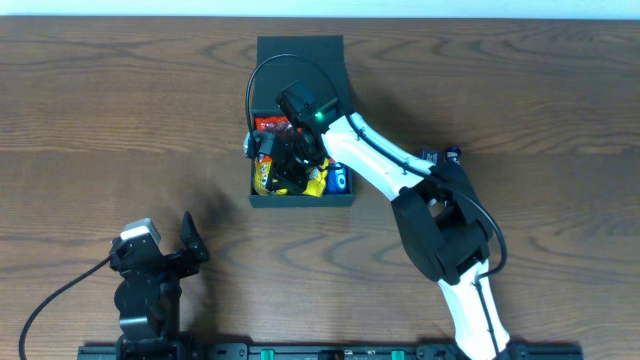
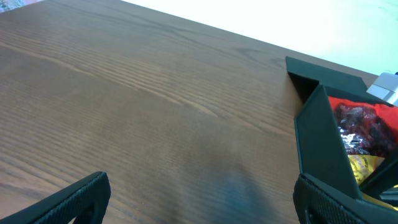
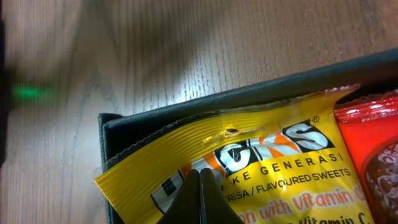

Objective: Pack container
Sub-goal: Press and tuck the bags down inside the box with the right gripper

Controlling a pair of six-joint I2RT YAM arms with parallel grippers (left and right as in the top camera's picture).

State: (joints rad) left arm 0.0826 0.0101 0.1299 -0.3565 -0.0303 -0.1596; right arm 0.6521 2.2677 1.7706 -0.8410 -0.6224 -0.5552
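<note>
- Overhead: we see the container (image 1: 300,198) standing open near the middle of the table (image 1: 100,120), its flap lid (image 1: 300,52) folded back on the far side.
- The right arm reaches in from the right, and the right gripper (image 1: 285,170) is low inside the container, among a red packet (image 1: 268,125), a yellow sweets packet (image 1: 262,180) and a blue packet (image 1: 338,180).
- The left gripper (image 1: 165,240) rests near the front edge of the table, well apart from the container and touching nothing.
- Left wrist: we see the 2 fingers (image 2: 81,199) of the left gripper (image 2: 199,199) spread wide with only bare wood between them, so it is released and empty.
- The container (image 2: 323,143) shows at the right of this view, with the red packet (image 2: 364,127) and the yellow sweets packet (image 2: 364,168) inside it.
- Right wrist: the right gripper (image 3: 200,177) has its jaws pressed together on the face of the yellow sweets packet (image 3: 249,155). We judge it is pressing that packet down and holding nothing.
- The crimped top edge of the yellow sweets packet rides up against the container's wall (image 3: 249,93), and the red packet (image 3: 373,149) lies just beside it.
- We judge the step in hand to be placing the yellow sweets packet in the container. The next move calls for getting that raised edge below the wall, then lifting the closed, empty jaws straight up without dragging the packets along.
</note>
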